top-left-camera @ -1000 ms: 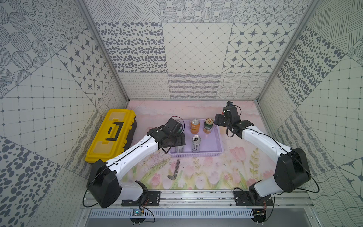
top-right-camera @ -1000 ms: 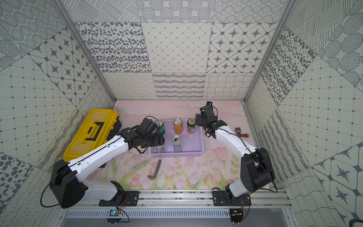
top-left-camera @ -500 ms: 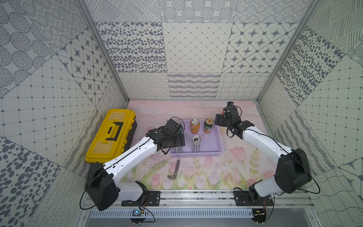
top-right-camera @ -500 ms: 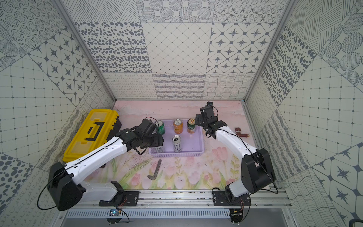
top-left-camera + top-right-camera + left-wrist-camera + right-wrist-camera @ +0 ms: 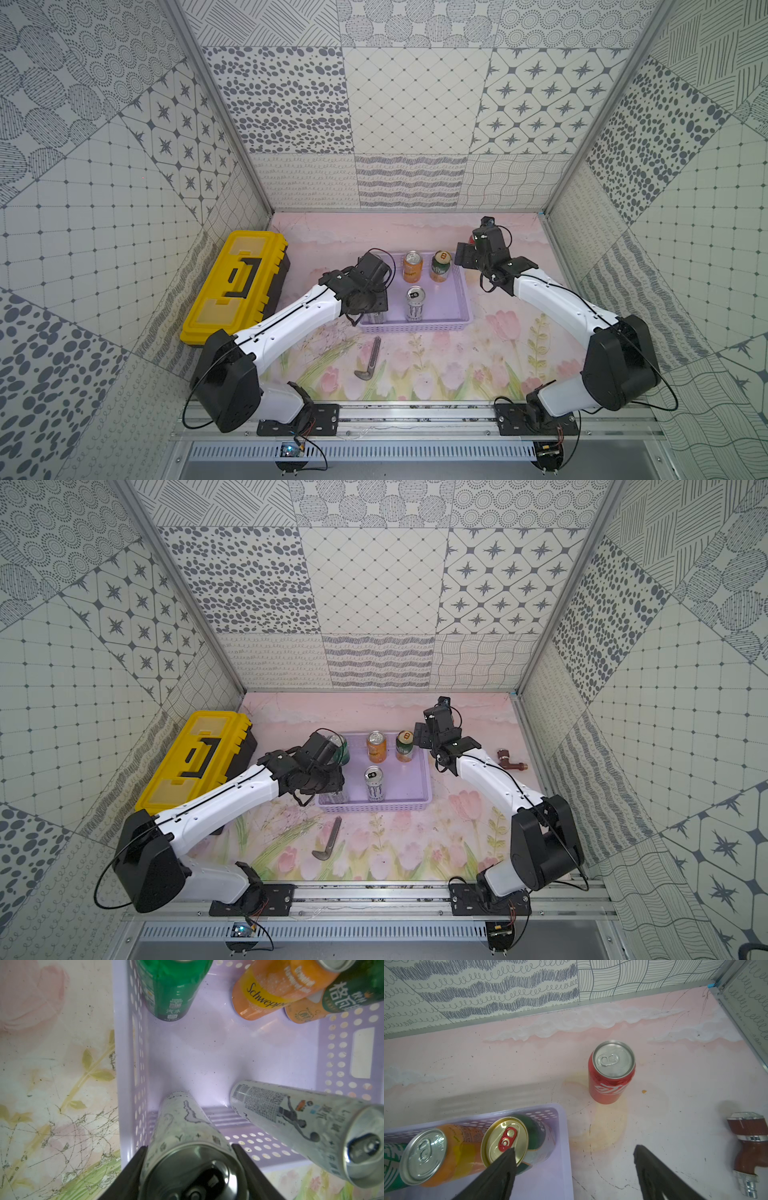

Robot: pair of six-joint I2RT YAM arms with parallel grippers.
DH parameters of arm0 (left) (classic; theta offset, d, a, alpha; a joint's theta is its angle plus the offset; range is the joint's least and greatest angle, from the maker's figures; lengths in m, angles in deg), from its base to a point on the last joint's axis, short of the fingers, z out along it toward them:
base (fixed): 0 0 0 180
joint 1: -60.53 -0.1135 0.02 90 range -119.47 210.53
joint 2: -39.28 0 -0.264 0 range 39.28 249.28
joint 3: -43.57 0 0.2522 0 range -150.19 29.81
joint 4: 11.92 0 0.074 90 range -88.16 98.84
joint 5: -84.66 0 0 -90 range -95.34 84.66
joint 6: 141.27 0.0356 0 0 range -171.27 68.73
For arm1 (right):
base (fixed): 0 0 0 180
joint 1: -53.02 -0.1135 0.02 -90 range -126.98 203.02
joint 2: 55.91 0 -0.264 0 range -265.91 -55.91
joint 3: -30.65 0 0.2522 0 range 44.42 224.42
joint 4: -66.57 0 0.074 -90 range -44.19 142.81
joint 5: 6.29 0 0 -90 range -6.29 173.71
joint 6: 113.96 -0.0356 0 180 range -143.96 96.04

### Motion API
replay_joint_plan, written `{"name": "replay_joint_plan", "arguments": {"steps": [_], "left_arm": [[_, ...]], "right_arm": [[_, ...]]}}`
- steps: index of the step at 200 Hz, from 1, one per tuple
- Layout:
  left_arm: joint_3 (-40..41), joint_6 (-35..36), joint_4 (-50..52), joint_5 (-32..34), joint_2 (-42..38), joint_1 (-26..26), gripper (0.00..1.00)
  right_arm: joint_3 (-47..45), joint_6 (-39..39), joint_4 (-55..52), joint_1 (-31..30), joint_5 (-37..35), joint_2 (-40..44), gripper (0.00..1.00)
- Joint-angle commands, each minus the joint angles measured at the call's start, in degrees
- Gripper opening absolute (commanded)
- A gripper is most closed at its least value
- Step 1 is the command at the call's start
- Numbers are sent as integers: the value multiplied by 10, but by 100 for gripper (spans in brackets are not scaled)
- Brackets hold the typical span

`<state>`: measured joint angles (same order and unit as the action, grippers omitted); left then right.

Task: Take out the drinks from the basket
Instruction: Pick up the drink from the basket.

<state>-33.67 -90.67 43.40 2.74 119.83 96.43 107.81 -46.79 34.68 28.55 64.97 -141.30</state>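
Okay, left jaws clamped on both sides of the near silver-white can (image 5: 187,1126), close to its top. The can stands upright on the floor of the basket (image 5: 207,1053), in a corner. Second silver-white can (image 5: 291,1118) is just beside those jaws. Green can (image 5: 170,987) and orange can (image 5: 270,991) are ahead of them, all in the basket. Right jaws wide apart, nothing between. One finger lies across the gold lid of the dark green can (image 5: 500,1136) in the basket; contact unclear. Red can (image 5: 612,1072) upright on the counter (image 5: 675,1032), ahead of the right jaws, outside the basket.
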Motion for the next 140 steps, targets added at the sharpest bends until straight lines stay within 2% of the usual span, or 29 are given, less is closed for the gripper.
{"name": "replay_joint_plan", "arguments": {"steps": [1,43,83,140], "left_arm": [[-21,3,30,0,-11,2,50],[-100,27,83,22,-30,2,47],[-224,64,133,67,-17,-3,47],[-362,74,107,67,29,-77,47]], "right_arm": [[-4,5,21,-1,-9,16,92],[-3,3,21,-2,-8,17,92],[-4,4,21,-1,-10,20,92],[-1,3,22,1,-9,17,92]]}}
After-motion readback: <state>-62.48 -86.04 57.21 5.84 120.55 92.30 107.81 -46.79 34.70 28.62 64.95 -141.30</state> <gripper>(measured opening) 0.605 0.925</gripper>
